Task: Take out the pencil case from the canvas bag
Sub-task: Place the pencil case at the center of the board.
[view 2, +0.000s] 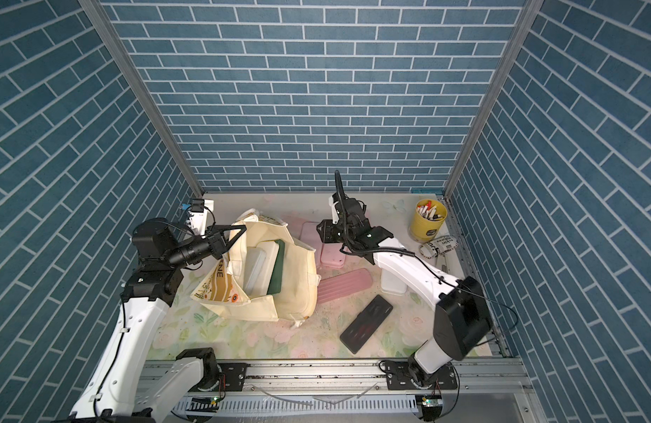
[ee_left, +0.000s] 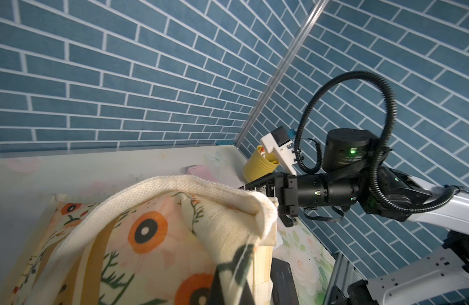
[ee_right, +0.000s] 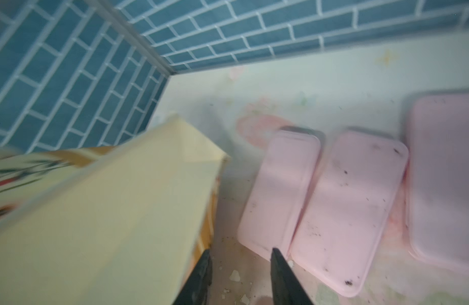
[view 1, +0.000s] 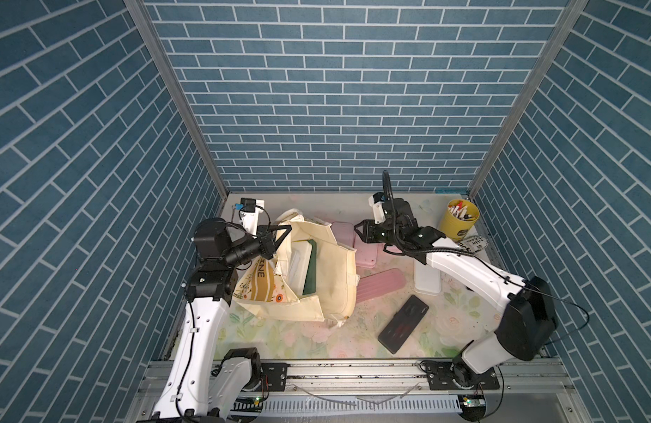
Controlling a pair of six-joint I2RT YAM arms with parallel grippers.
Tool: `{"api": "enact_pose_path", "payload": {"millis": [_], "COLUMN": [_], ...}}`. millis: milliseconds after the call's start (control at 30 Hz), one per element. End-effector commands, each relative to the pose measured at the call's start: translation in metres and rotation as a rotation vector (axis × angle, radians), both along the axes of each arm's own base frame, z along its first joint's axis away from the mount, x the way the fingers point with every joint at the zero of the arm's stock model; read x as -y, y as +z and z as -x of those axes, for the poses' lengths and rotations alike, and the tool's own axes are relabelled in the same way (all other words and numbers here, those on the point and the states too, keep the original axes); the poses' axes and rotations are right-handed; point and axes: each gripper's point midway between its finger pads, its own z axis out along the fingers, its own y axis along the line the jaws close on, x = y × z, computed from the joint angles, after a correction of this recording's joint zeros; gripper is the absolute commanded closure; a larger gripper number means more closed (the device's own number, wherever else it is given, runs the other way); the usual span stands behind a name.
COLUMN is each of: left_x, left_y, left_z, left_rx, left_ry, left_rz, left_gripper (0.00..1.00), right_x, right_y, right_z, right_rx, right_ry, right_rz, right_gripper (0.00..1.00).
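Top views alone show a green case [view 1: 311,273] inside the canvas bag [view 1: 335,285].

One bag [view 1: 335,278]. Two white cases [view 1: 298,262], one inside bag. One green case [view 1: 312,273] inside bag. Four pink cases [ee_right: 347,211] beside bag. One black case [view 1: 402,324]. One yellow cup [view 1: 450,229].

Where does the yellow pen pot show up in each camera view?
Top views: in both, the yellow pen pot stands in the far right corner of the table.
Left wrist: beyond the canvas bag, partly hidden by the right arm's white camera mount; pot at.
Right wrist: not in it.
Shared landmark: the canvas bag, in all four views.
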Motion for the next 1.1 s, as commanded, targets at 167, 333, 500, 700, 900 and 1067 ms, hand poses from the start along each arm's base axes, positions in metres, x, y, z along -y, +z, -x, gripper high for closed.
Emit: {"api": "enact_pose_path", "payload": {"millis": [167,333,500,700,900,1067], "left_x": [0.017,0.019,0.017,0.014,0.014,0.015], "left_y": [0.016,0.01,0.012,0.016,0.025,0.027], "left_z": [0.025,0.026,0.022,0.016,0.016,0.02], "left_rx": [0.236,0.232,0.249,0.256,0.319,0.337], "left_ry": [-0.194,-0.21,-0.196,-0.157,-0.154,-0.177], "left_rz": [0.005,0.016,0.025,0.031,0.075,0.141], "left_gripper": [1.0,1.0,1.0,1.0,1.0,1.0], "right_x": [-0.036,-0.035,-0.043,-0.071,-0.096,-0.118], "right_y": [0.022,0.029,0.04,0.037,0.004,-0.017], "right_z": [0.11,0.136,0.175,0.194,0.154,0.126], "right_rx": [0.451,0.446,0.375,0.311,0.169,0.089], "right_ry": [0.486,0.48,0.494,0.515,0.322,0.232], "right_rz": [0.132,0.072,-0.058,-0.071,0.059,0.091], "right_gripper": [0.65,0.67,0.69,0.69,0.67,0.68]}}
